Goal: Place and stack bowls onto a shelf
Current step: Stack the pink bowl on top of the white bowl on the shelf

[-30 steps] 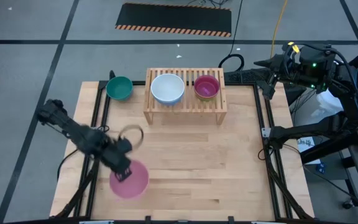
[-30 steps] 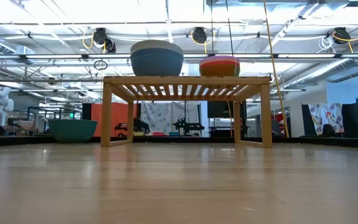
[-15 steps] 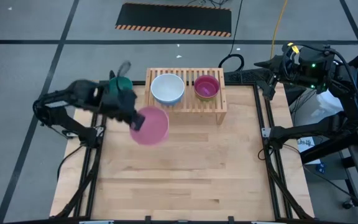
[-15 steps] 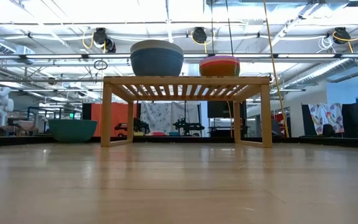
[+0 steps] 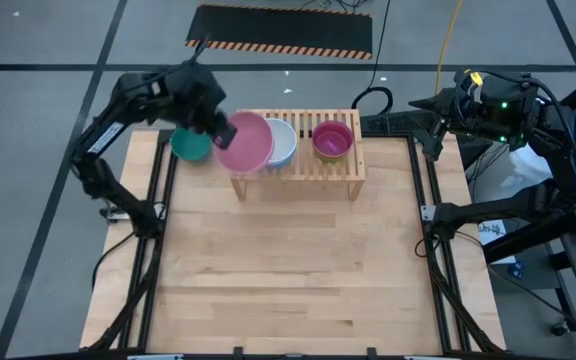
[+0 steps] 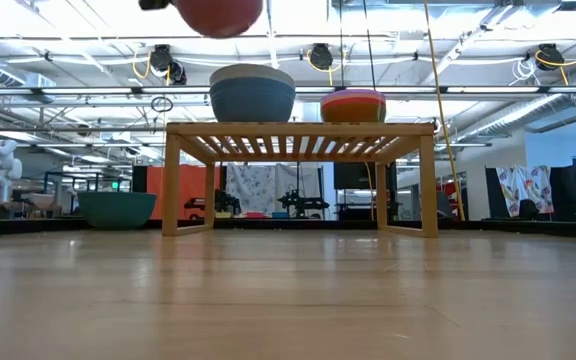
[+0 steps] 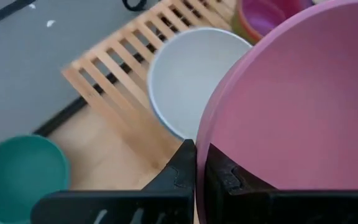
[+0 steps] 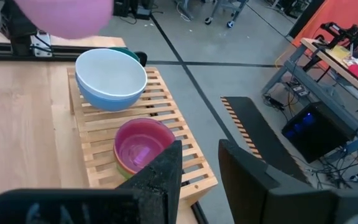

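Left gripper (image 5: 224,133): fingers (image 7: 184,167) clamped on the rim of the pink bowl (image 5: 245,142), held in the air over the shelf's left end.
Shelf (image 5: 298,168): at the worktop's (image 5: 298,270) far edge; white bowl (image 5: 281,143) and purple bowl (image 5: 332,139) carried on top.
Teal bowl (image 5: 190,148): on the worktop, left of the shelf.
Right gripper (image 8: 197,163): parked off the worktop's right rear corner, fingers apart, nothing held.
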### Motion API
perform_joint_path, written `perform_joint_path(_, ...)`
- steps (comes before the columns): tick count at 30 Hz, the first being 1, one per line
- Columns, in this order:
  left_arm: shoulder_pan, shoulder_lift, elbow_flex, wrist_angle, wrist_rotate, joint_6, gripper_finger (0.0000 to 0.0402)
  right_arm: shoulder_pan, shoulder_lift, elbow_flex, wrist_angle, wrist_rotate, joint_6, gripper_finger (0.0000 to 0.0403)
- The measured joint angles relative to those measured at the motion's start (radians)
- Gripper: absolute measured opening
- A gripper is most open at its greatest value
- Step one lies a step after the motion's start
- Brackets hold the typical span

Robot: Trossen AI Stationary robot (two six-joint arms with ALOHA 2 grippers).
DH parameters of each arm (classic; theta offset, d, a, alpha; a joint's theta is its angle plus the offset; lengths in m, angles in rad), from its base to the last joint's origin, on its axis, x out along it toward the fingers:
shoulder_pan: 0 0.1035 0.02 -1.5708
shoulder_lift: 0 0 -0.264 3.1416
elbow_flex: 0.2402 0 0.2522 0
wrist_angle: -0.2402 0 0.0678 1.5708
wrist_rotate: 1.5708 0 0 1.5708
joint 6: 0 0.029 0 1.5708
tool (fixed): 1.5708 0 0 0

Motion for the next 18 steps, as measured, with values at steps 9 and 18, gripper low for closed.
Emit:
perform_joint_path(9, 0.187, 0.183, 0.162, 0.010, 0.108, 0.221, 0.0004, 0.000, 0.001, 0.000, 0.001, 0.000, 0.032, 0.0100)
perform_joint_path(18, 0.262, 0.306, 0.195, 0.015, 0.222, 0.317, 0.0004, 0.000, 0.001, 0.000, 0.004, 0.002, 0.032, 0.0100)
